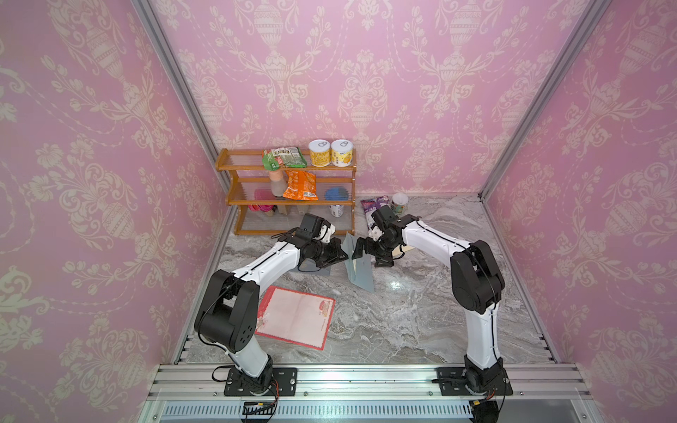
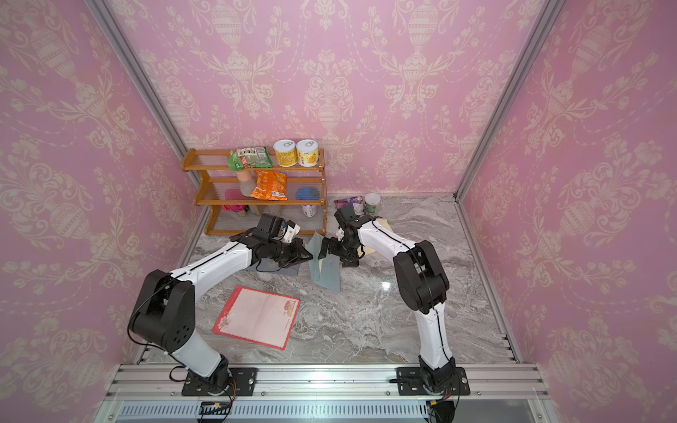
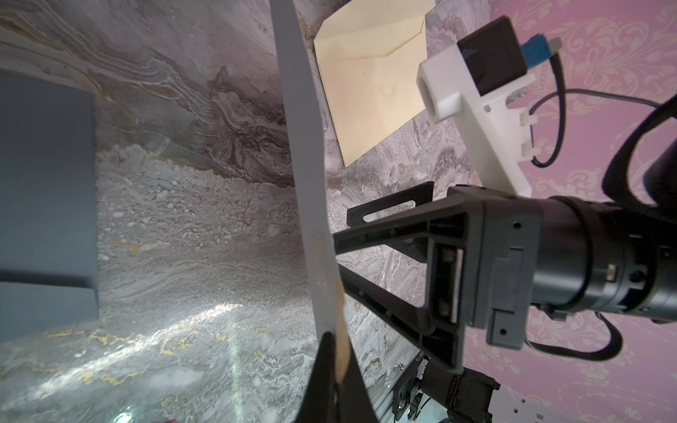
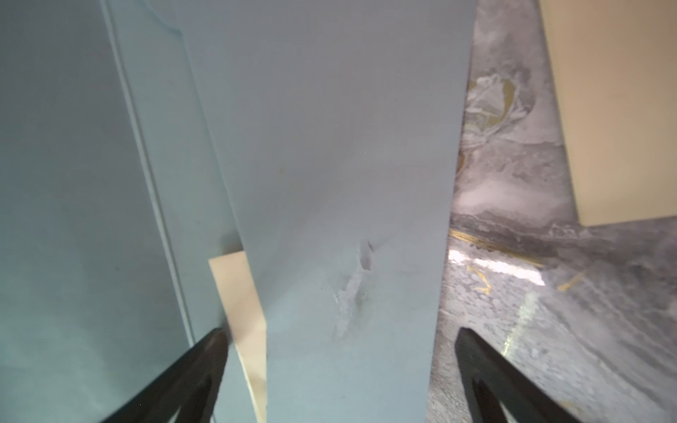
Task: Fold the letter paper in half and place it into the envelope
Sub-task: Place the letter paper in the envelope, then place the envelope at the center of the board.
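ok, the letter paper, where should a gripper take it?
Probably a corner of the letter paper, on its edge facing the middle of the marble table, coming in low from that side. It lies flat, so only edges offer a pinch, and the left arm crowds the opposite edge.

Pink damask wallpaper (image 1: 366, 73) is seen on all three walls, which are joined at the corners by aluminium posts (image 1: 176, 84). The grey marble-patterned tabletop (image 1: 421, 318) is lit from above, and a bright glare spot (image 1: 395, 285) is thrown near its middle. A three-tier wooden rack (image 1: 241, 201) is set in the far left corner.
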`<act>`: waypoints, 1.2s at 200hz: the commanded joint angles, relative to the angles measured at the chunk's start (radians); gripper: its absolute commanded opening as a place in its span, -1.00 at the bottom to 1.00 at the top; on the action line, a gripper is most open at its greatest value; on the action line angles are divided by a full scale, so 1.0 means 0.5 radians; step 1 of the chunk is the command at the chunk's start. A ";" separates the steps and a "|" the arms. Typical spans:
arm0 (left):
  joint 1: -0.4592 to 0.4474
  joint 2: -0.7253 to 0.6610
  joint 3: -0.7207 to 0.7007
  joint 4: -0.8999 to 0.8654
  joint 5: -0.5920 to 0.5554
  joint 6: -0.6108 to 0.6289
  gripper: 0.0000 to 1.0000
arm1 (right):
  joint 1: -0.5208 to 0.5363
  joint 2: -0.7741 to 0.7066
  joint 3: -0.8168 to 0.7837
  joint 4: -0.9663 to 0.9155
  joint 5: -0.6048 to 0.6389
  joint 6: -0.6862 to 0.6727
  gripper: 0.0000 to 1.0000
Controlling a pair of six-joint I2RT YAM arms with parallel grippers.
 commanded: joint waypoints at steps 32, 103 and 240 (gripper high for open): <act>0.017 0.004 0.110 -0.079 0.009 0.089 -1.00 | -0.006 0.230 0.276 -0.420 0.363 -0.180 0.99; 0.016 0.035 0.026 0.016 -0.128 -0.024 -1.00 | -0.020 0.122 0.362 -0.326 0.136 -0.250 0.99; -0.268 0.184 -0.280 0.290 -0.645 -0.324 -1.00 | -0.123 -0.204 -0.050 -0.118 0.026 -0.136 0.93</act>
